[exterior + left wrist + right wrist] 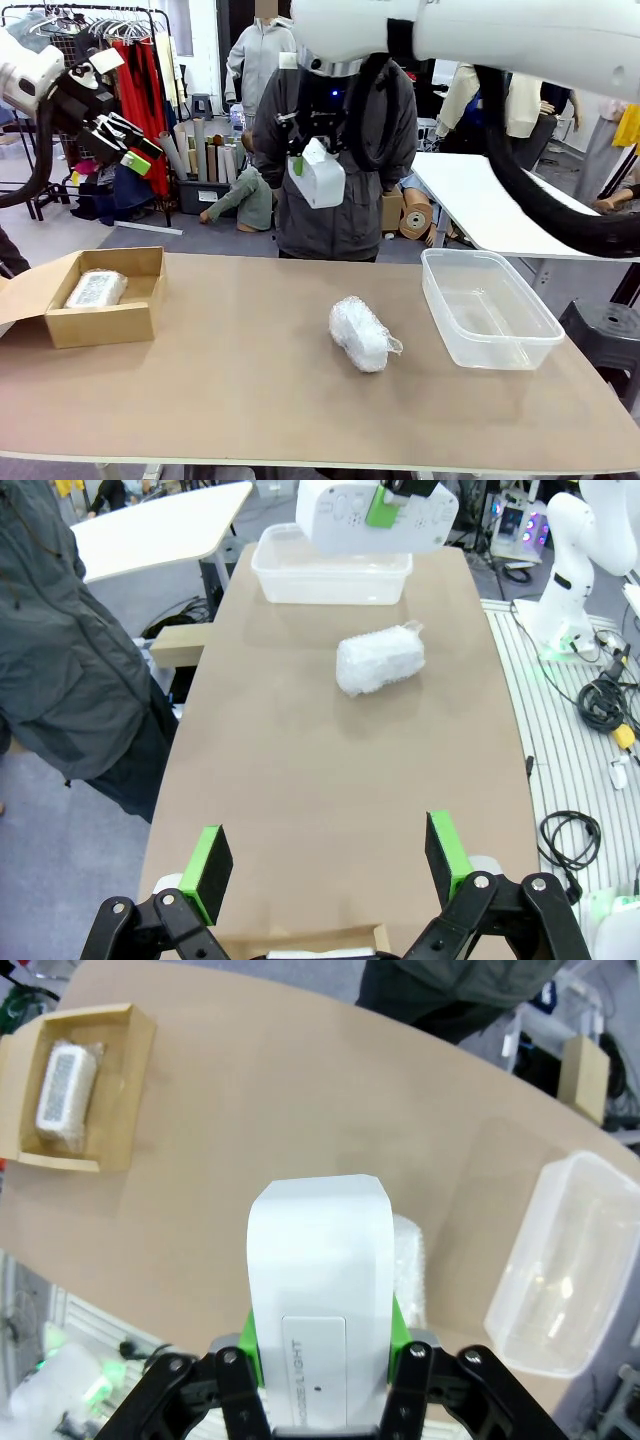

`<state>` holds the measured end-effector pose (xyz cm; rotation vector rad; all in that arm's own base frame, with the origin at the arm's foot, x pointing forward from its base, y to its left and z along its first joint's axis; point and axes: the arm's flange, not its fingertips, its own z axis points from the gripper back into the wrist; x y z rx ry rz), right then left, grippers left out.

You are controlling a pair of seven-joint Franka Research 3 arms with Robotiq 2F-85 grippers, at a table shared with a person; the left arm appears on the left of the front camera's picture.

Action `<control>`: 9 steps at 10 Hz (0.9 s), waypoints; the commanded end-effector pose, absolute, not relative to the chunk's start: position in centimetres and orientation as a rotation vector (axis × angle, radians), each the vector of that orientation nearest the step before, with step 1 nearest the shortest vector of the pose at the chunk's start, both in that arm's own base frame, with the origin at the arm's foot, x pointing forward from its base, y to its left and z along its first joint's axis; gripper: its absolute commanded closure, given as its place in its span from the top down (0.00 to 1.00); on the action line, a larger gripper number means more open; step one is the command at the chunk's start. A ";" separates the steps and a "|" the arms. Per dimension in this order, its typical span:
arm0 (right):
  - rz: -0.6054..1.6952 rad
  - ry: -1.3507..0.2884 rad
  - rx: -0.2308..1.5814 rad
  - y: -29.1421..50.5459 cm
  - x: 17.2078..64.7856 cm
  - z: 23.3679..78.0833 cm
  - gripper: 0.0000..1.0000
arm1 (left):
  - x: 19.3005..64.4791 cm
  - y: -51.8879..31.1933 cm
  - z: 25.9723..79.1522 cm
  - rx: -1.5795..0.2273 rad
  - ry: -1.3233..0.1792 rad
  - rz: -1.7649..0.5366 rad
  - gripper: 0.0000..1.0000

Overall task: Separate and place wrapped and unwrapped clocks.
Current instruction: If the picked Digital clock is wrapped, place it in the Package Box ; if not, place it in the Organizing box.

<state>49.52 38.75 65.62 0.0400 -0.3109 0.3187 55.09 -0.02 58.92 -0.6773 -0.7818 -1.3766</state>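
Observation:
My right gripper (320,1345) is shut on the bare white clock (318,1260) and holds it high above the table's middle. The clock (322,178) hangs in front of the person's chest, and it also appears at the top of the left wrist view (375,515). One bubble-wrapped clock (360,333) lies on the table's middle (378,660), partly hidden behind the held clock (410,1265). Another wrapped clock (95,290) lies inside the cardboard box (105,325), seen too from above (62,1085). My left gripper (125,145) is open, raised at the far left; its green pads (212,860) stand wide apart.
A clear plastic tub (485,310) stands at the table's right (560,1270) (330,575). A person in a dark jacket (340,200) stands at the far edge. The open box (75,1085) has a flap hanging out to the left.

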 end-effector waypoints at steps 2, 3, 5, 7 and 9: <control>0.343 -0.282 0.125 31.4 47.8 65.2 0.00 | 54.9 0.1 59.0 -0.682 -0.784 -1.385 1.00; 0.330 -0.227 0.136 29.2 47.8 64.8 0.00 | 54.9 0.1 59.0 -0.682 -0.784 -1.385 1.00; 0.272 -0.185 0.189 24.2 48.4 64.4 0.00 | 54.9 0.1 59.0 -0.682 -0.784 -1.385 1.00; 0.238 -0.188 0.191 19.0 49.1 64.0 0.00 | 54.9 0.1 59.0 -0.682 -0.784 -1.385 1.00; 0.149 -0.188 0.151 14.6 48.8 63.6 0.00 | 54.9 0.1 59.0 -0.682 -0.784 -1.385 1.00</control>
